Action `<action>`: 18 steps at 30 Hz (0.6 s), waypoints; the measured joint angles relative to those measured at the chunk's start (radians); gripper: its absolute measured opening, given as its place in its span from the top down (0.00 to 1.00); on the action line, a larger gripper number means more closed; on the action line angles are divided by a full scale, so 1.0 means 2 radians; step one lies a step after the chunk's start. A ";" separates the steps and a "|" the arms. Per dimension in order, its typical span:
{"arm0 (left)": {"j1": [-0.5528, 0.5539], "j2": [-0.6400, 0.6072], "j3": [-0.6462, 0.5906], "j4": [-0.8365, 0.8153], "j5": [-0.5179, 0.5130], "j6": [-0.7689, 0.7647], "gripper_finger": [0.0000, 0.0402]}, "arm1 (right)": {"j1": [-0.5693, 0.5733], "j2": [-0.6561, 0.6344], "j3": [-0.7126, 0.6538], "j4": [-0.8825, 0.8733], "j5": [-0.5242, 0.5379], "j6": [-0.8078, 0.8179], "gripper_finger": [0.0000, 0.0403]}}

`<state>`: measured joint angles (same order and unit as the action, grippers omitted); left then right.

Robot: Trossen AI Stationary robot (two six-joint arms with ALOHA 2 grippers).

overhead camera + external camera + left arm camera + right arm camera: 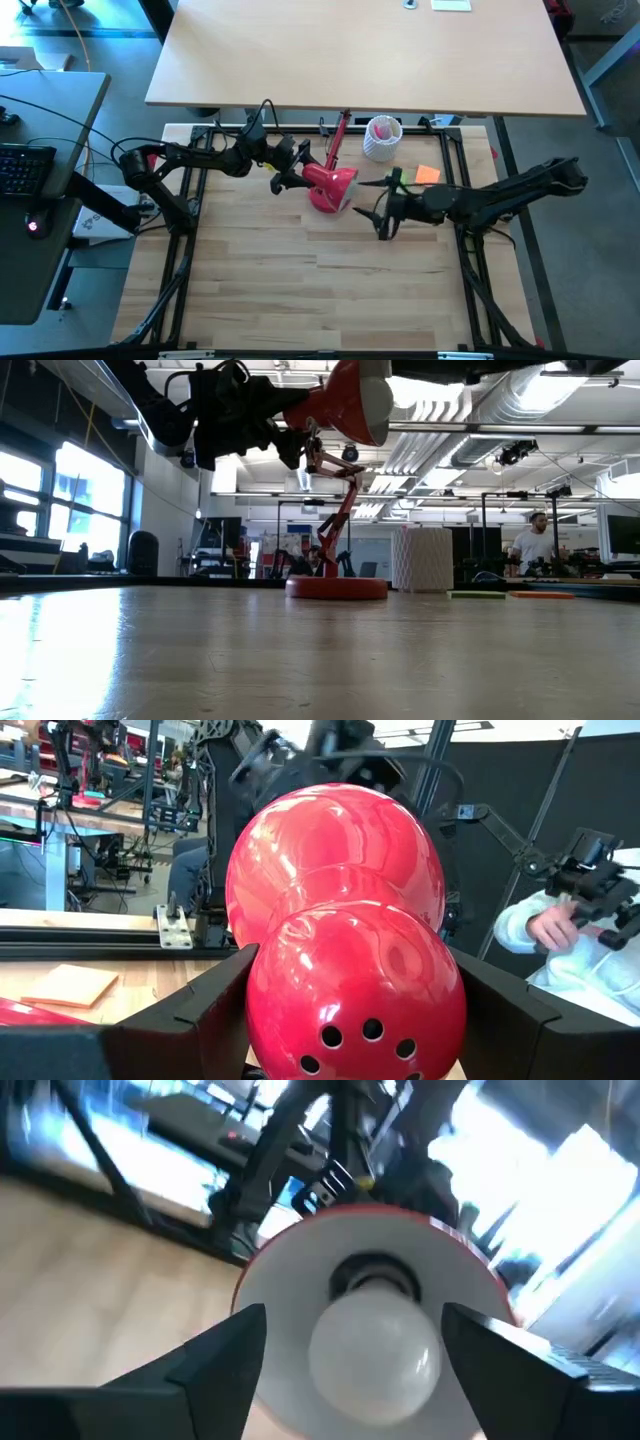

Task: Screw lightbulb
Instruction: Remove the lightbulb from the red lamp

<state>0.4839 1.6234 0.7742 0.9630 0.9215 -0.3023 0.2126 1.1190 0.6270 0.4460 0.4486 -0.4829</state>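
Both claws flank lamp shade [340, 920] and lightbulb [375, 1345].

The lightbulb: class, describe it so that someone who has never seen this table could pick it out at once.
Find the red desk lamp at the back of the wooden table, its shade clamped from behind by the left hand. Look into the shade's white mouth: the lightbulb sits there between the right hand's open fingers. It is a small, smooth white globe, unlike the taller ribbed white cup nearby.
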 joint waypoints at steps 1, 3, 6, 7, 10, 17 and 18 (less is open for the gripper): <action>0.000 0.000 0.000 0.000 0.000 0.000 0.36 | -0.002 -0.006 0.000 -0.013 0.002 0.047 0.25; 0.000 0.000 0.000 0.000 0.000 0.000 0.36 | -0.011 -0.015 0.000 -0.040 0.003 0.134 0.24; 0.000 0.000 0.000 0.000 0.000 0.003 0.36 | -0.030 -0.018 0.000 -0.081 -0.017 0.247 0.23; 0.000 0.000 0.000 0.000 0.000 0.003 0.36 | -0.037 -0.016 0.000 -0.091 -0.034 0.279 0.23; 0.000 0.000 0.000 0.000 0.000 0.003 0.36 | -0.056 -0.002 0.000 -0.086 -0.089 0.356 0.23; 0.000 0.000 0.000 0.000 0.000 0.003 0.36 | -0.067 0.027 0.000 -0.019 -0.102 0.411 0.23; 0.000 0.000 0.000 0.000 0.000 0.003 0.36 | -0.067 0.029 0.000 -0.014 -0.093 0.410 0.23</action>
<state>0.4839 1.6232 0.7742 0.9638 0.9211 -0.2966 0.0780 1.1779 0.6270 0.4182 0.2620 0.3374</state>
